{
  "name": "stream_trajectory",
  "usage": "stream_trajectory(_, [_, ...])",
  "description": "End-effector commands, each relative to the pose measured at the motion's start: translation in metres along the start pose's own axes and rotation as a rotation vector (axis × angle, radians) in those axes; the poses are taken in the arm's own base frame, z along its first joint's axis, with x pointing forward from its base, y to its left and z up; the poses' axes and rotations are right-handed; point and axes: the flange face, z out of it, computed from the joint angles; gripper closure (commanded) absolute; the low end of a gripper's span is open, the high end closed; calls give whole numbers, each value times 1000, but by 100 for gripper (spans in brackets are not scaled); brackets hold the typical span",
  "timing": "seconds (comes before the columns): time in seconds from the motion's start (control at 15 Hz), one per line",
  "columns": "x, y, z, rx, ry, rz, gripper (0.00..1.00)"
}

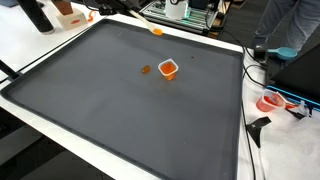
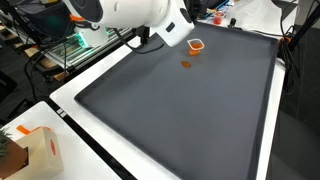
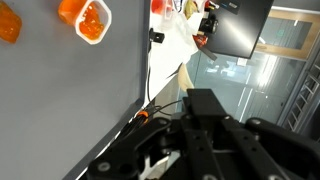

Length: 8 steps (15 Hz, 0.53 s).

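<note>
An orange cup [image 1: 168,69] stands upright on the dark mat [image 1: 120,110], seen also as the orange cup [image 2: 196,45] at the mat's far side. A small orange piece [image 1: 145,70] lies just beside it, the same orange piece [image 2: 186,64]. In the wrist view the cup [image 3: 88,20] and the piece [image 3: 8,25] sit at the top left, far from my gripper [image 3: 200,112]. The gripper is a dark mass at the bottom, and its fingers are too dark to separate. The white arm [image 2: 120,15] hangs over the mat's edge, with the gripper [image 2: 150,38] short of the cup and holding an orange-tipped spoon.
A cardboard box [image 2: 30,150] sits on the white table [image 2: 70,100] outside the mat. Cables and equipment [image 1: 195,15] crowd the back edge. A person [image 1: 285,30] stands at one side, next to a red-and-white item [image 1: 270,102]. The orange-tipped spoon is held in my gripper near the mat's border.
</note>
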Motion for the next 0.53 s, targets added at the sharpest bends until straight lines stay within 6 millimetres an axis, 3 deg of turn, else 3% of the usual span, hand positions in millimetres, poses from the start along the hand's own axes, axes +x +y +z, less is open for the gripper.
stream_trajectory(0.0, [2,-11,-10,-55,41,51,97])
stream_trajectory(0.47, [16,-19,-8,-356,88,126,97])
